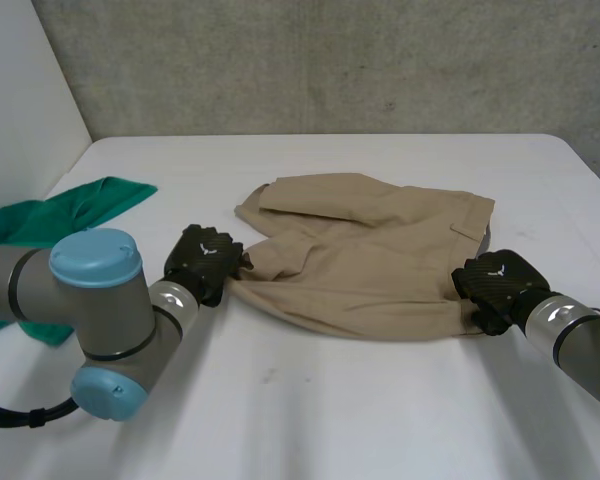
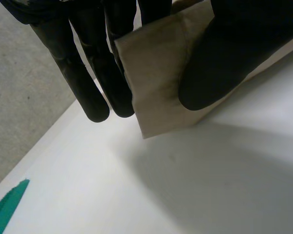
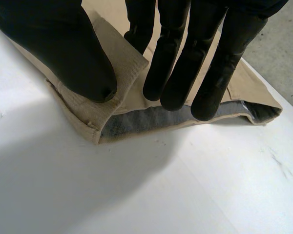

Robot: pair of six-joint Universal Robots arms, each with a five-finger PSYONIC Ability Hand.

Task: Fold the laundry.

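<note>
The khaki shorts point(image 1: 370, 255) lie mid-way across the white table point(image 1: 310, 400), the left hand point(image 1: 205, 262) pinching their 9 o'clock corner and the right hand point(image 1: 498, 285) their 4 o'clock waistband corner, both thumb against fingers, and either shallow grip could slip when lifted, spoiling the fold.
</note>
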